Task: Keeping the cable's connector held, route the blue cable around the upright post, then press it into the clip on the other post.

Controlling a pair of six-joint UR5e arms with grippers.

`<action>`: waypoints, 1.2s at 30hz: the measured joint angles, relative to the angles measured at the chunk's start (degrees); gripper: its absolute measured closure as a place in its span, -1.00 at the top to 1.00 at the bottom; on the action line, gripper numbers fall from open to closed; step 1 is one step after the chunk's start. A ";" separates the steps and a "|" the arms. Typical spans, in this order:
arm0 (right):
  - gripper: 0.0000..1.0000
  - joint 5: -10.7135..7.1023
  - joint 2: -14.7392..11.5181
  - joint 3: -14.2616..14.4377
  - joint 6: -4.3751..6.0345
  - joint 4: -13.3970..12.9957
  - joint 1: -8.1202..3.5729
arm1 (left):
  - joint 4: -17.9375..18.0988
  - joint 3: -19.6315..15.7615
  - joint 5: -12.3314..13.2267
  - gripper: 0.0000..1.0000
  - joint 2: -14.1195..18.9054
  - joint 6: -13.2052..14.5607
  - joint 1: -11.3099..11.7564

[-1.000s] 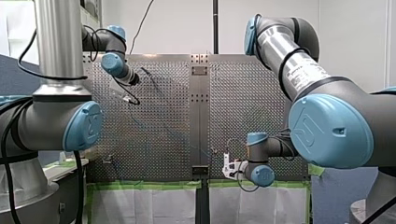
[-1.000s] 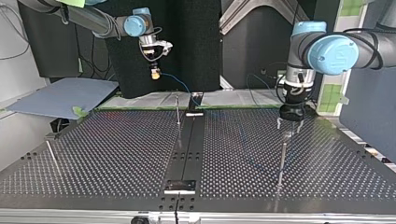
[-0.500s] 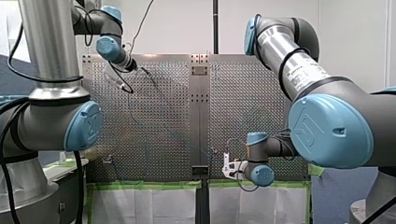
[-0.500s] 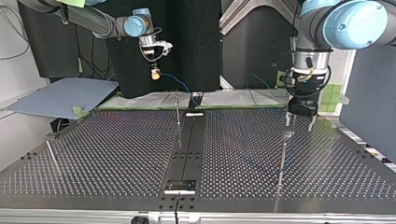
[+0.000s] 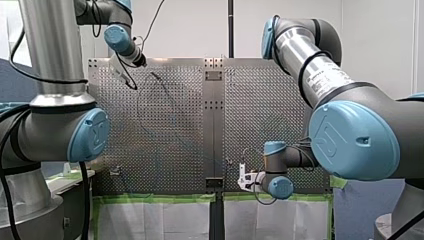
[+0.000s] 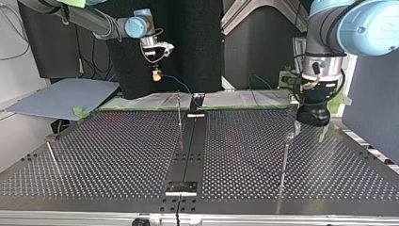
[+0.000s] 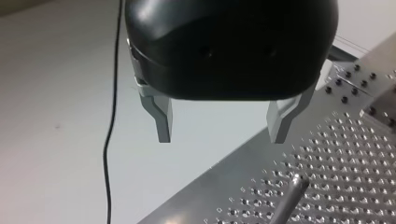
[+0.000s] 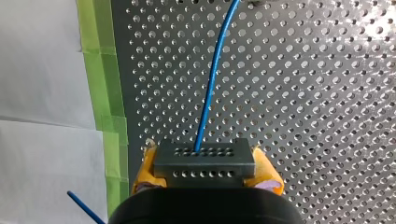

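My right gripper (image 8: 205, 164) pinches the connector (image 8: 204, 157), cable (image 8: 212, 79) leaving at twelve o'clock. My left gripper (image 7: 223, 128) hangs spread, post (image 7: 287, 198) at its five o'clock.

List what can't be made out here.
1. Blue cable route past the connector: too faint in front and top views.
2. Clip for the cable: too small, top view.
3. Post's lower part, left wrist view: cut by the edge.
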 joint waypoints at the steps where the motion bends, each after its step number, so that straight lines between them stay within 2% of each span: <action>1: -1.00 0.00 0.00 -0.02 -0.03 0.02 0.00 | -0.49 0.50 -0.28 1.00 -0.23 0.50 -0.19; 5: -1.00 -0.01 0.00 -0.17 -0.22 0.48 -0.13 | -2.75 2.57 -1.59 1.00 -0.77 2.74 -1.06; 10: -1.00 -0.02 0.00 -0.29 -0.62 1.23 -0.49 | -4.80 3.29 -1.85 1.00 -1.20 5.50 -2.13; 20: -1.00 -0.02 0.00 -0.31 -0.64 1.94 -1.17 | -5.67 3.89 -4.22 1.00 -4.16 11.47 -6.97; 26: -1.00 -0.02 0.00 -0.32 -0.49 2.07 -1.71 | -6.18 5.23 -5.81 1.00 -5.61 15.11 -7.25; 32: -1.00 -0.11 0.00 -0.32 -0.40 2.14 -1.99 | -6.75 5.47 -8.69 1.00 -5.78 18.61 -6.91; 36: -1.00 -0.37 0.00 -0.32 -0.35 2.15 -2.00 | -6.74 5.48 -9.55 1.00 -5.86 20.63 -6.49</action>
